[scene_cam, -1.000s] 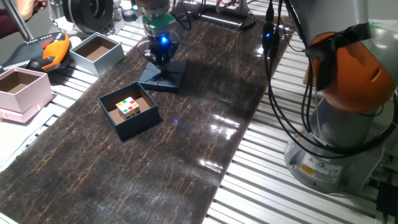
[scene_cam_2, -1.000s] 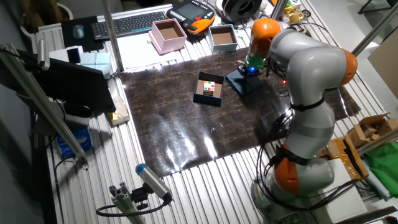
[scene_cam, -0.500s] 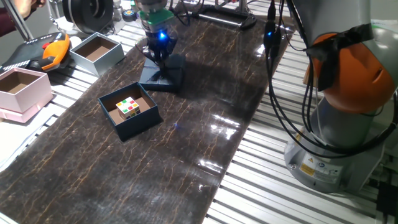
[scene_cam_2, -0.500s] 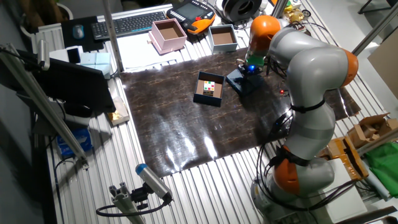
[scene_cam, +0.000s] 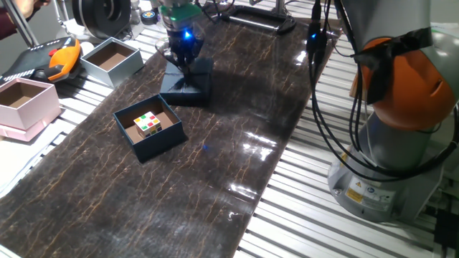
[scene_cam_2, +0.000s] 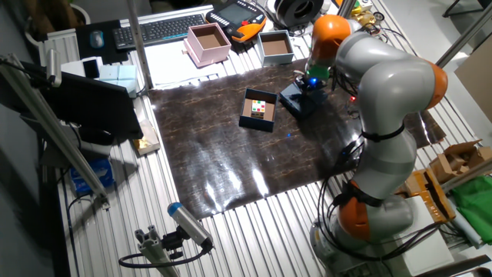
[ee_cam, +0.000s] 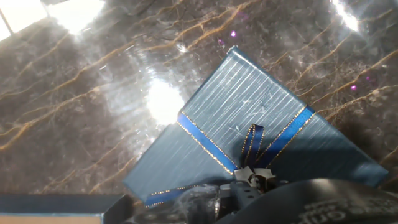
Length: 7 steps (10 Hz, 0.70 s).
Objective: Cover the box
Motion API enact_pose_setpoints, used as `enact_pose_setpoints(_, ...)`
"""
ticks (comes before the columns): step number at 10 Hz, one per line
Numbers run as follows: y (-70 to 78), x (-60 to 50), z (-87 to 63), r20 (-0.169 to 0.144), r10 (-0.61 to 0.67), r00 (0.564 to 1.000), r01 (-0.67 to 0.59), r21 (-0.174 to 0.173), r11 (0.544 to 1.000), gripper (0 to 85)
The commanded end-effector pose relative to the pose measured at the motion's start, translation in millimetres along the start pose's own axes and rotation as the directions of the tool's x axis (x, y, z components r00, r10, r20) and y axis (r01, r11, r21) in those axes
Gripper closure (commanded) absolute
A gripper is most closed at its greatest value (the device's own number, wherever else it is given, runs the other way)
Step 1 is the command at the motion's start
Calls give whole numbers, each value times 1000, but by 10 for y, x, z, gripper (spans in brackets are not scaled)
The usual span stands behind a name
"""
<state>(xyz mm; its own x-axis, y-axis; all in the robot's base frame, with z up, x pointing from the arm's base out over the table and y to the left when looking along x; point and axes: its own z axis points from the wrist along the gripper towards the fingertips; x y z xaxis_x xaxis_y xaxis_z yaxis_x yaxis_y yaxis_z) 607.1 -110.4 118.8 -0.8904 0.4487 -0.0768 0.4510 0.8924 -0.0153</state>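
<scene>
The navy box (scene_cam: 148, 127) stands open on the dark mat, left of centre, with a colour cube (scene_cam: 149, 123) inside; it also shows in the other fixed view (scene_cam_2: 259, 110). Its navy lid (scene_cam: 188, 82) with a ribbon bow (ee_cam: 252, 148) lies behind the box, tilted with one side raised off the mat. My gripper (scene_cam: 184, 63) is right above the lid, with the fingers closed at the bow. In the hand view the lid (ee_cam: 249, 118) fills the centre and my gripper (ee_cam: 246, 184) sits low in the frame, mostly hidden. The lid also shows in the other fixed view (scene_cam_2: 301, 98).
A pale pink open box (scene_cam: 25, 104) and a grey box with a brown inside (scene_cam: 111, 61) stand left of the mat. An orange handheld pendant (scene_cam: 61, 61) lies behind them. The arm's base (scene_cam: 398, 143) stands at the right, with cables hanging over the mat.
My gripper has moved slightly up and back with the lid. The lid has shifted with it and one side has lifted off the mat. The box has not moved.
</scene>
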Motion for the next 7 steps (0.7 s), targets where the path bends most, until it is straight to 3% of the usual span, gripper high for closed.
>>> enact_pose_setpoints(1, -5, -7, -36, 0, -5, 1000, 5, -1, 1000, 843)
enact_pose_setpoints(7, 30, 16, -341, 6, -43, 999, 43, -31, 999, 843)
